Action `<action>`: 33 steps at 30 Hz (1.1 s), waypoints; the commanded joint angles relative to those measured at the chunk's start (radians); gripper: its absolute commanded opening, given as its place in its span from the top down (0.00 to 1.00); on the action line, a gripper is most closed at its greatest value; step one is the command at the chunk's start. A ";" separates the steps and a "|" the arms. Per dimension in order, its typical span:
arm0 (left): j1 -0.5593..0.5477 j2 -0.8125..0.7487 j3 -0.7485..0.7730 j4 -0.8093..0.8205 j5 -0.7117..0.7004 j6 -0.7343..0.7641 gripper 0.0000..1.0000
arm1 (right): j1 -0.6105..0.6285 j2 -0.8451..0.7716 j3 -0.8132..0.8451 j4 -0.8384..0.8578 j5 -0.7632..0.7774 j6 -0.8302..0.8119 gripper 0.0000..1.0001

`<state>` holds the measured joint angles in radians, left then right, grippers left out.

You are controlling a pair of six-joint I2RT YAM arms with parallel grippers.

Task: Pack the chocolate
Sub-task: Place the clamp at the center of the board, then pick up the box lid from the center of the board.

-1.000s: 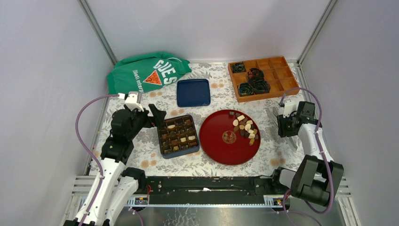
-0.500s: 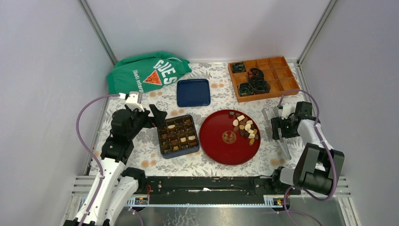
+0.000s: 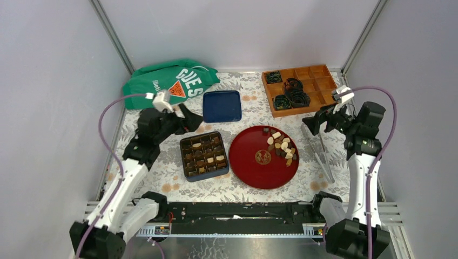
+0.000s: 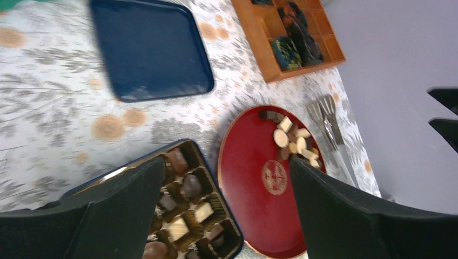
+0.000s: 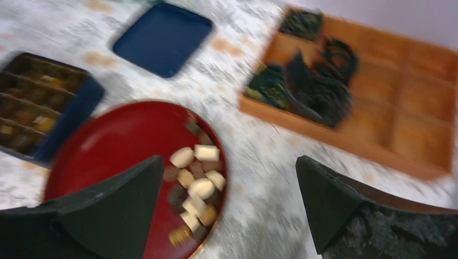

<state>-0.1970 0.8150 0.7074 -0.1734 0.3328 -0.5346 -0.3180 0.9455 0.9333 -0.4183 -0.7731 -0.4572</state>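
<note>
**R claw drops the tongs, both arms back off**

The R claw is up in the air now, over the back R side of the round red plate. Its two fingers are spread wide w/ nothing between them. A sec ago it was down low beside the plate and only partly open. The long shiny metal tongs now lie flat on the flowery table cloth, just beside the plate. No claw touches them. So the R arm has let the tongs go and lifted away.

The L claw has moved too. It was at the L edge of the dark blue box w/ the little square holes. Now it is further back, near the flat square dark blue lid. Its fingers are spread wide & hold nothing.

The chocolate is a small heap of brown & cream-white bits on the far R part of the red plate. More bits sit in the box's holes. Some holes look empty, but that's hard to tell.

I think the packing isn't done, bc the heap is on the plate and not in the box. W/ the tongs down, no arm has a tool or a bit in hand. Whichever arm goes next has to grab sth first, maybe the tongs again. The lid prob goes on last.
</note>
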 commanded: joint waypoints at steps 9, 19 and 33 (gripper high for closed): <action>-0.489 0.807 0.668 -0.288 -0.801 -0.052 0.34 | 0.008 0.208 -0.089 0.290 -0.295 0.351 0.00; -0.478 1.402 1.300 -0.475 -0.860 0.053 0.56 | 0.011 0.168 -0.091 0.282 -0.223 0.339 0.00; -0.409 1.667 1.493 -0.429 -0.761 0.118 0.63 | 0.011 0.182 -0.082 0.265 -0.200 0.320 0.00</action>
<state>-0.6254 2.4531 2.1601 -0.6212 -0.4500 -0.4385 -0.3130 1.1267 0.8047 -0.1501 -0.9775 -0.1238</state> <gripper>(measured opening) 0.386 0.994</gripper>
